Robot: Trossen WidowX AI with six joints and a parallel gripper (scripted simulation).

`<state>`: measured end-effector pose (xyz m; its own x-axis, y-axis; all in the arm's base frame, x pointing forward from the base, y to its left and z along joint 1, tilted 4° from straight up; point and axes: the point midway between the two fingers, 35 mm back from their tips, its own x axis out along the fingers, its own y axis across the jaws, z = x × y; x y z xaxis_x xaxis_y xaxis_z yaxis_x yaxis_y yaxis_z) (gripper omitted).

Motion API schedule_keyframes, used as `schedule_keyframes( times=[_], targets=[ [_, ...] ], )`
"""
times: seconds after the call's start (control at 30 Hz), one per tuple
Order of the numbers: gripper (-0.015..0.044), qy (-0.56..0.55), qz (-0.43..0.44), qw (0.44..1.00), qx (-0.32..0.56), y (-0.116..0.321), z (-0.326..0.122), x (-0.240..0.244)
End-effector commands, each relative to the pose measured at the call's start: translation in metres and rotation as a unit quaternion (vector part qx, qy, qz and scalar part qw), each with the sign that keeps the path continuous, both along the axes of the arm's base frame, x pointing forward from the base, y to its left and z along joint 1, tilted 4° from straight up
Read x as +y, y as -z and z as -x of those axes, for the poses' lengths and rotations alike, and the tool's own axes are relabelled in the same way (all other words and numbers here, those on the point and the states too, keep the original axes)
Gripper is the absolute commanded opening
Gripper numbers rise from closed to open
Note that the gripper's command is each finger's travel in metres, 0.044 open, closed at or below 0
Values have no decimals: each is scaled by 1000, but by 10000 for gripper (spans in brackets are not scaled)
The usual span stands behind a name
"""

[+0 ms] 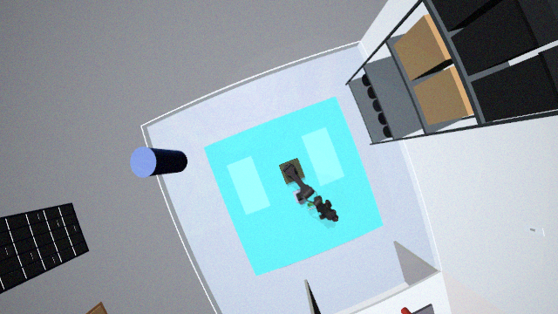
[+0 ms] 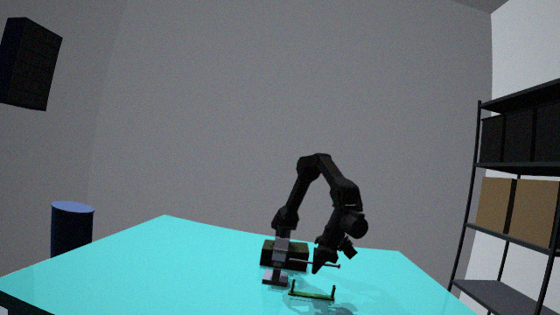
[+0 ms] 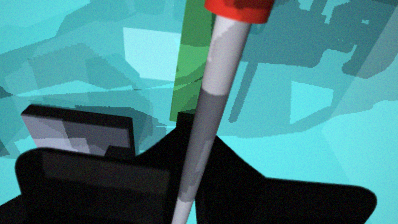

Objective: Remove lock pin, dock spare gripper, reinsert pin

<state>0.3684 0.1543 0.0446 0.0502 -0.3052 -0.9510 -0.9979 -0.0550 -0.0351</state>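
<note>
My gripper (image 2: 315, 270) (image 3: 192, 130) is shut on the lock pin (image 2: 329, 264) (image 3: 220, 55), a thin grey rod with a red head (image 3: 240, 7). The pin lies across the fingertips, roughly level, above the green cradle (image 2: 311, 296) (image 3: 190, 65), clear of its two posts. The pin's headless end points toward the grey mount (image 2: 275, 278) (image 1: 300, 197), just left of the gripper in the exterior view. Whether that end touches the mount cannot be told. I cannot make out the socket hole or the spare gripper separately.
The arm's brown base block (image 2: 297, 255) (image 1: 284, 167) stands behind the mount. The cyan table top (image 2: 175, 262) (image 1: 279, 244) carries two pale rectangles in the top view. A blue cylinder (image 1: 144, 162) (image 2: 72, 227) and a shelf rack stand away from the table.
</note>
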Motion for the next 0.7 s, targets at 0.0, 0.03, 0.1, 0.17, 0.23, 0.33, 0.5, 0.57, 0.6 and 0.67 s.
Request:
schedule_keyframes(
  times=[0.0,0.03,0.1,0.17,0.23,0.33,0.5,0.57,0.6,0.67],
  targets=[
    [0,0,1,1000,1,1,0,0],
    [0,0,1,1000,1,1,0,0],
    [0,-4,0,1000,1,1,1,0],
    [0,-14,-1,1000,2,1,1,0],
    [6,-7,0,1000,2,1,1,0],
    [0,-8,0,1000,2,-1,8,1],
    [0,-10,-1,1000,3,-6,22,2],
    [0,-11,-1,1000,3,-8,28,2],
    [0,-12,-1,1000,3,-8,31,2],
    [0,-12,-1,1000,3,-10,38,3]
  ],
)
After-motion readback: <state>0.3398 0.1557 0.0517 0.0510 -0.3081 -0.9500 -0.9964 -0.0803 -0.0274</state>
